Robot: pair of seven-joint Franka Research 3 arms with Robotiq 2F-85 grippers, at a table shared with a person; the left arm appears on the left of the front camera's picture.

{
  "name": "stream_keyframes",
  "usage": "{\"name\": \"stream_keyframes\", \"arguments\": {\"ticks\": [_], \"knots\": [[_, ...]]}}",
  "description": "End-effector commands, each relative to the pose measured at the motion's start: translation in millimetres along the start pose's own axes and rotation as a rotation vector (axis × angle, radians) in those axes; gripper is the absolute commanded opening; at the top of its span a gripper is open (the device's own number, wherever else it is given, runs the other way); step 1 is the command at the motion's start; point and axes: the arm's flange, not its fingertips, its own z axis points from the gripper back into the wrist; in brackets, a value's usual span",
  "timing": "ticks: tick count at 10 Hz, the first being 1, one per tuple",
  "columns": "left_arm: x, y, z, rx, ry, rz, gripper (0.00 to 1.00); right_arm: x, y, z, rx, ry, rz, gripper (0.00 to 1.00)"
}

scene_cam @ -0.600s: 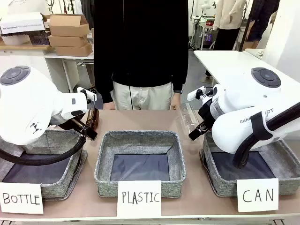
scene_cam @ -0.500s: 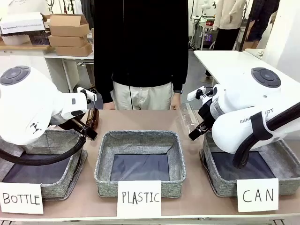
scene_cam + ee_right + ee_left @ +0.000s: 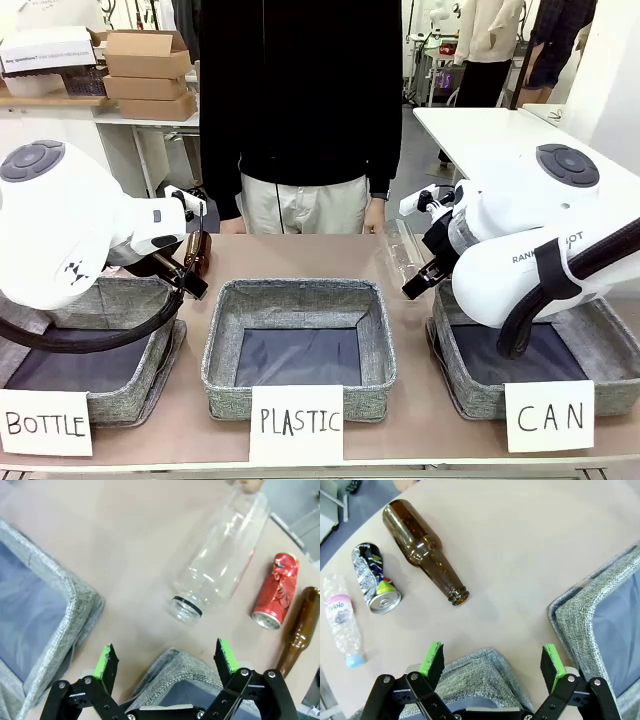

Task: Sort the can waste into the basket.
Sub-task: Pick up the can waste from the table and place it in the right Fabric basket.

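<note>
Both the left gripper (image 3: 491, 661) and right gripper (image 3: 165, 658) gape empty, and the crushed shiny red can (image 3: 275, 597) lies beyond the grey woven CAN-signed basket (image 3: 478, 398), between a clear plastic bottle (image 3: 220, 565) and a brown glass bottle (image 3: 298, 625), the dark Pepsi can (image 3: 375, 585) farther from it, so a loose reach could pinch a bottle.

Red can (image 3: 276, 594), dark can (image 3: 374, 577), grey woven basket (image 3: 476, 397)

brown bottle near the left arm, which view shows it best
Left wrist view: the brown bottle lies whole on its side on the table. The front view catches part of the bottle behind the left arm.
</note>
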Motion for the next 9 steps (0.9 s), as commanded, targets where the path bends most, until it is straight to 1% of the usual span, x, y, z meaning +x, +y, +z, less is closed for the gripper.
{"name": "stream_keyframes", "arguments": {"ticks": [1, 3, 4, 5, 6, 7, 8, 9], "knots": [[0, 0, 0, 0.0, 0.0, 0.0, 1.0, 0, 0, 0, 0.0, 0.0, 0.0, 1.0], [0, 0, 0, 0.0, 0.0, 0.0, 1.0, 0, 0, 0, 0.0, 0.0, 0.0, 1.0], [0, 0, 0, 0.0, 0.0, 0.0, 1.0, 9, -3, 23, 0.085, 0.042, 0.017, 1.0], [9, 5, 53, -0.015, 0.04, -0.025, 1.0, 21, -6, 80, 0.025, 0.105, -0.048, 1.0], [7, 7, 118, -0.063, -0.018, -0.012, 1.0, 15, -7, 151, -0.027, 0.069, -0.055, 1.0], [-10, 3, 178, 0.047, -0.071, 0.029, 1.0, -8, -4, 216, -0.089, 0.016, -0.067, 1.0], [-32, -5, 210, 0.041, -0.138, -0.016, 1.0, -36, -3, 253, -0.106, -0.052, -0.083, 1.0], [-48, -13, 219, 0.073, -0.165, -0.017, 1.0, -59, 0, 264, -0.119, -0.114, -0.063, 1.0]]}}
